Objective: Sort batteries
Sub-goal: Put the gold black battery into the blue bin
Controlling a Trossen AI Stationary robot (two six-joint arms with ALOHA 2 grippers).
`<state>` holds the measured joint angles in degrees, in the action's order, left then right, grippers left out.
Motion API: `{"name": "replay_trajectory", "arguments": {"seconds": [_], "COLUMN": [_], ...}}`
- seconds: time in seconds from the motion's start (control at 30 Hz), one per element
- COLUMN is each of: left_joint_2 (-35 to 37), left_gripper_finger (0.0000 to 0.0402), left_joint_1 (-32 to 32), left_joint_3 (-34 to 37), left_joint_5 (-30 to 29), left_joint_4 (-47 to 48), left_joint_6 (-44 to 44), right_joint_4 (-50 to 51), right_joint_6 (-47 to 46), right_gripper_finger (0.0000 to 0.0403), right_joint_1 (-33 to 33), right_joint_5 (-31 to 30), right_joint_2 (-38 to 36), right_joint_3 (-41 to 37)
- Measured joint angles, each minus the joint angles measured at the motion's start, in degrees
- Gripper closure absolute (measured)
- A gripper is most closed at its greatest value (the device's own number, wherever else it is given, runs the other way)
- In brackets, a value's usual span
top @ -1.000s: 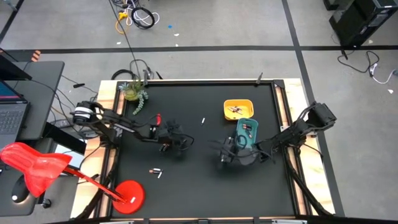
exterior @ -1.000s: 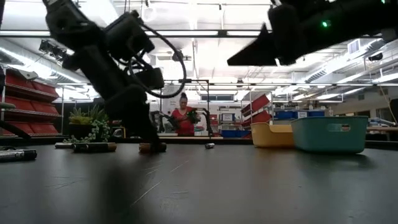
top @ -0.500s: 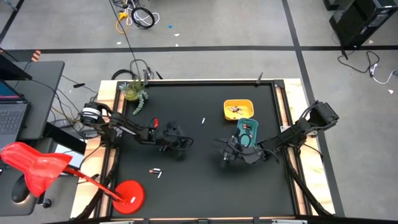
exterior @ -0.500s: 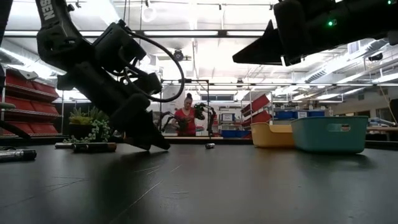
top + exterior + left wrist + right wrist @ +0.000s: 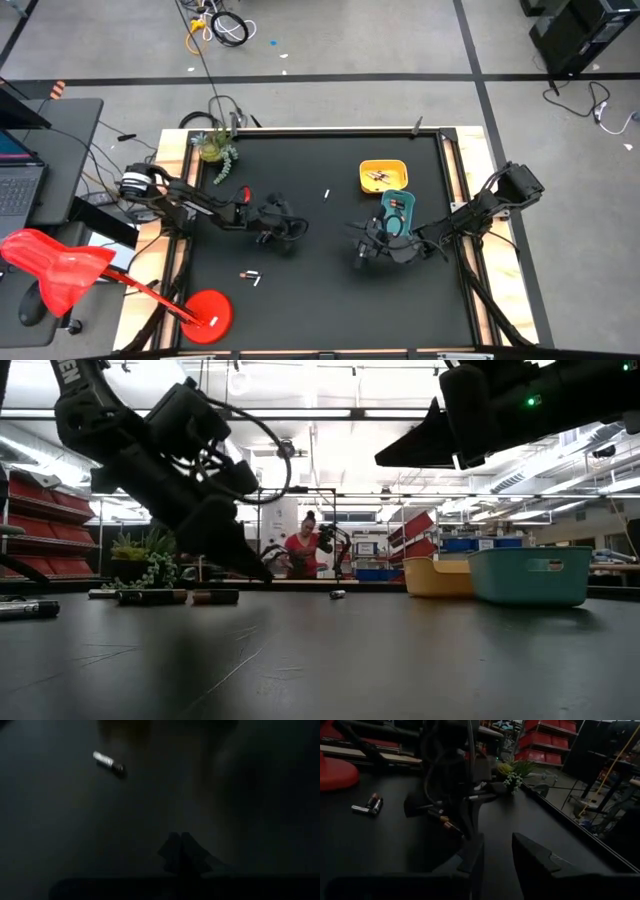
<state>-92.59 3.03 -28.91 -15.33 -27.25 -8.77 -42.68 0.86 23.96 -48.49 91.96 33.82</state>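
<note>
Now your left gripper [image 5: 287,229] has snapped from wide open to fully pressed together, and it has come up off the black table [image 5: 320,300]: in the low view its tip, which sat on the surface a second ago, hangs just clear of it. From the right wrist view, the jaws appear to hold nothing, and a dark battery [image 5: 445,824] with a copper end lies on the table near the tip. I read that as the pick still to be made, so closing on the battery would come next. The left arm reaches in from the table's left edge, forearm sloping down toward the middle. Your right gripper [image 5: 362,250] has not moved; it waits just beside the teal tray [image 5: 397,212] with its jaws spread and nothing between them, held well above the surface in the low view. The yellow tray [image 5: 384,176] sits touching the teal one on its far side, and both already hold a few batteries. Still loose are three batteries [image 5: 251,275] near the front left, the dark one by the left gripper, and one pale battery [image 5: 326,193] toward the middle.
</note>
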Motion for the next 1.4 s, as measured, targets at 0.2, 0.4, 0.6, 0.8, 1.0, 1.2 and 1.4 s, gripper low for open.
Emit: {"name": "replay_trajectory", "arguments": {"seconds": [0.2, 0.4, 0.6, 0.8, 1.0, 1.2, 1.4], "left_joint_2": [3.2, 2.9, 2.8, 2.8, 1.9, -1.2, -4.5], "left_gripper_finger": [0.0398, 0.0330, 0.0254, 0.0239, 0.0239, 0.0239, 0.0247], "left_joint_1": [0.1, 1.0, 3.0, 3.1, 3.1, 3.1, 3.0], "left_joint_3": [0.0, 0.0, 2.3, 10.4, 15.7, 14.8, 13.5], "left_joint_5": [4.3, 5.3, -3.8, -4.7, -5.0, -4.8, -5.0], "left_joint_4": [0.9, 5.9, 1.9, -9.6, -16.7, -17.3, -18.1], "left_joint_6": [-0.9, -7.1, -3.4, -6.1, -7.5, -7.8, -8.1], "right_joint_4": [0.5, 1.8, 2.2, 2.7, 2.5, 2.1, 2.2], "right_joint_6": [-0.7, -1.3, -1.8, -2.2, -2.4, -2.6, -2.6], "right_gripper_finger": [0.0294, 0.0294, 0.0294, 0.0294, 0.0294, 0.0294, 0.0294], "right_joint_1": [-0.1, -0.1, -0.1, -0.2, -0.5, -1.2, -1.2], "right_joint_5": [0.1, 0.6, 0.6, 0.9, 1.7, 2.3, 2.4], "right_joint_2": [0.0, 0.0, 0.0, 0.0, 0.0, 0.0, 0.0], "right_joint_3": [0.0, 0.0, 0.0, 0.0, 0.0, 0.0, 0.0]}}
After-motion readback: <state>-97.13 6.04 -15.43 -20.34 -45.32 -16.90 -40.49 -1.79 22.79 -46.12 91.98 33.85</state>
